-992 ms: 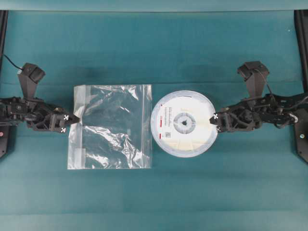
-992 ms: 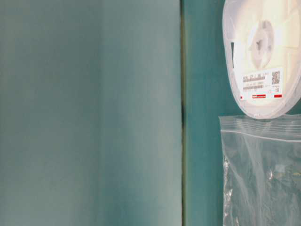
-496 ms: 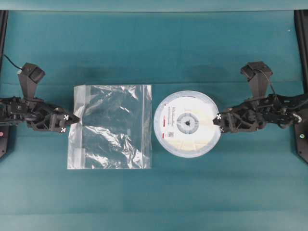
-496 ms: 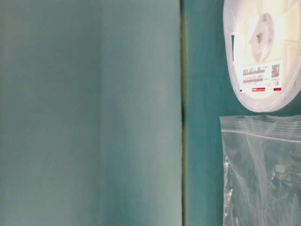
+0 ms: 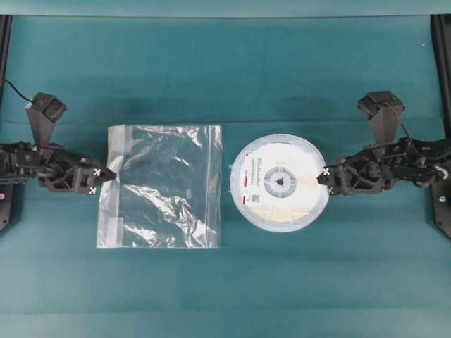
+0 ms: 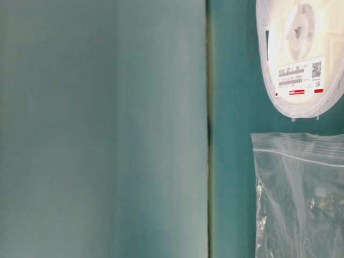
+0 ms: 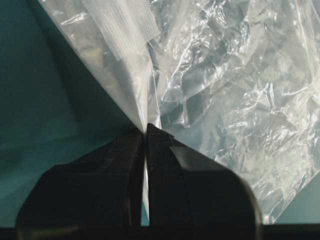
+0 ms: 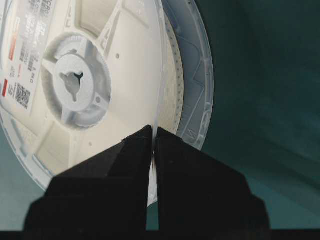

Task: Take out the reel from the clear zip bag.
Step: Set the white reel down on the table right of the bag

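The reel (image 5: pixel 279 182) is a flat white disc with a grey hub and a red-striped label; it lies wholly outside the clear zip bag (image 5: pixel 161 186), a small gap to the bag's right. My right gripper (image 5: pixel 325 177) is shut on the reel's right rim (image 8: pixel 159 107). At the bag's left edge, my left gripper (image 5: pixel 96 180) is shut on the crinkled plastic (image 7: pixel 215 85). The table-level view shows the reel (image 6: pixel 301 59) above the bag's zip edge (image 6: pixel 298 148), apart from it.
Teal cloth (image 5: pixel 225 77) covers the table. A dark seam (image 6: pixel 208 129) runs down the table-level view beside a pale wall. Black frame posts (image 5: pixel 441 49) stand at the far left and right edges.
My right gripper has drawn the reel to the right, so a gap has opened between the reel and the bag. The left gripper and bag have barely shifted.
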